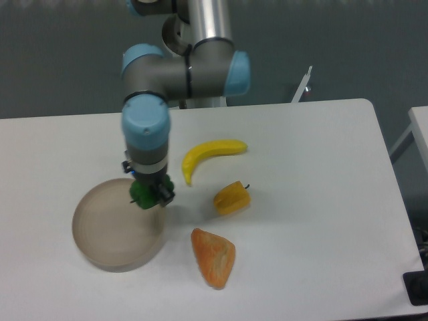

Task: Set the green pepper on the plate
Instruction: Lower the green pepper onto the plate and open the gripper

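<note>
White table (321,167): one plate (107,247), one green pepper (143,194).

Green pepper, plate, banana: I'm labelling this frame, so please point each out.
green pepper (142,194), fixed camera, its visible front
plate (107,257), fixed camera, near rim
banana (212,148), fixed camera, middle of curve
</note>
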You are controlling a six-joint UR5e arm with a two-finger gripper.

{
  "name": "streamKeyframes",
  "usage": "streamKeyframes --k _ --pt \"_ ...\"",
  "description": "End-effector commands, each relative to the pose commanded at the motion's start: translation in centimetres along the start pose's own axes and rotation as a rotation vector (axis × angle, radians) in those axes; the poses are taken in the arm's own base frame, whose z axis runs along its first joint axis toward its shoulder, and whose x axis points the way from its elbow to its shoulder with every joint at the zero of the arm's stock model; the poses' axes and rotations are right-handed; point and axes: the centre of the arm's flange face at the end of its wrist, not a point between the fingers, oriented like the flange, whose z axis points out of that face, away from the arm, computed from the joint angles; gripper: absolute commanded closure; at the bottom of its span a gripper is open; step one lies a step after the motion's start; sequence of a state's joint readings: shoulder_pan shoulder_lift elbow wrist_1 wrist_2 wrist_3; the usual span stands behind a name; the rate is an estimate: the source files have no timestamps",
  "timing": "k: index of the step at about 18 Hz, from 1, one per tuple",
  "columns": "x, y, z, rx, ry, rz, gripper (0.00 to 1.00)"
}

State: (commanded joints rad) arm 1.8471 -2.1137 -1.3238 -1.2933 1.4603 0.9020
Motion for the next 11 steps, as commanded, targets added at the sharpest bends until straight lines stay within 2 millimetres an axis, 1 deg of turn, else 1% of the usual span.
streamKeyframes --k 3,5,6,7,9,10,11 --pt "0.5 -0.9 1.3 -0.006 0.007 0.007 0.82" --pt "0.6 -1.0 1.9 -0.012 0.012 0.009 0.75" --pt "0.5 -1.1 2.4 -0.015 0.018 0.01 0.68" --pt "0.4 -1.2 2.5 -0.016 0.017 0.013 0.57" --pt "0.5 -1.5 3.2 -0.022 0.023 0.015 0.4" --pt "0.6 -1.6 3.4 -0.022 0.024 0.017 0.29" --pt "0.5 -1.7 3.5 -0.016 0.017 0.015 0.06"
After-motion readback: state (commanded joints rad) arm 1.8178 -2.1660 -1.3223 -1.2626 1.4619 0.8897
